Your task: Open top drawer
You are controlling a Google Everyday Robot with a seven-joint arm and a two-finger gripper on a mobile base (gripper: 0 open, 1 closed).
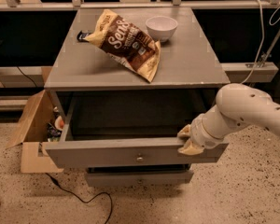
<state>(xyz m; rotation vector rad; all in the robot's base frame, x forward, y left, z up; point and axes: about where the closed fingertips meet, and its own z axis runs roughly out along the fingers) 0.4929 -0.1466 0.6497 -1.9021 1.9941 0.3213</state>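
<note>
The top drawer [98, 154] stands pulled well out from under the table [84, 66], its grey front at six o'clock from the table's top and its little knob [139, 158] untouched at the centre. The tool [188, 140] sits at the three o'clock end of that front, right on its upper edge, with the white arm [245, 111] reaching in from between two and three o'clock. The tool is partly spread at the panel.

The worry is that off-centre hold. Pulling from one end could skew the drawer on its runners and jam it, or the tool could slip off the thin edge. Pull much further and the drawer might come right off its runners. A jolt could also shake the table.

The drawer's inside is dark, and I'd guess it is empty, though the back is in shadow. On the table, a crisp bag [126, 43] lies at eleven o'clock from the tool, with a white bowl [161, 28] just beyond it that looks empty. An open cardboard box [30, 125] at nine o'clock holds some small clutter.
</note>
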